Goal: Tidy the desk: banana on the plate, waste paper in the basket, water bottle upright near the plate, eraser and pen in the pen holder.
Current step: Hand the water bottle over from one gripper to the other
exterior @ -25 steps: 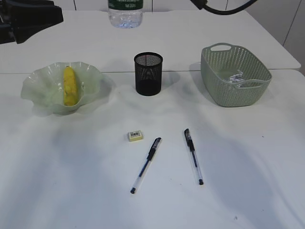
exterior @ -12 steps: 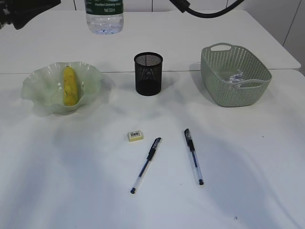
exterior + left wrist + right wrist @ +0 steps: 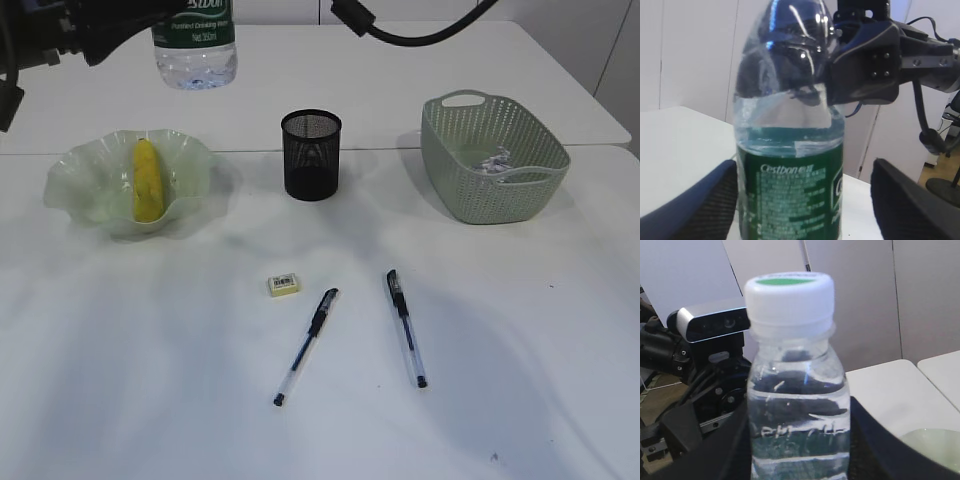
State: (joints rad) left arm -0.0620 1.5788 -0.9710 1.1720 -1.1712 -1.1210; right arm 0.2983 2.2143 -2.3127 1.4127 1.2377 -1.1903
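Between right hand [image 3: 800,450] fingers, water bottle [image 3: 795,390] upright, gripped

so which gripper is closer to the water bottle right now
Right. The right gripper has its jaws pressed against both sides of the water bottle, gripping it. The left gripper straddles the label lower down, jaws open, with a clear gap on one side.

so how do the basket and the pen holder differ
The basket is sage green, oval and wide, with cut-out handles; the pen holder is black, round, narrower and has no handles. The basket holds crumpled paper; nothing shows inside the pen holder. Both stand upright on the desk and have see-through walls.
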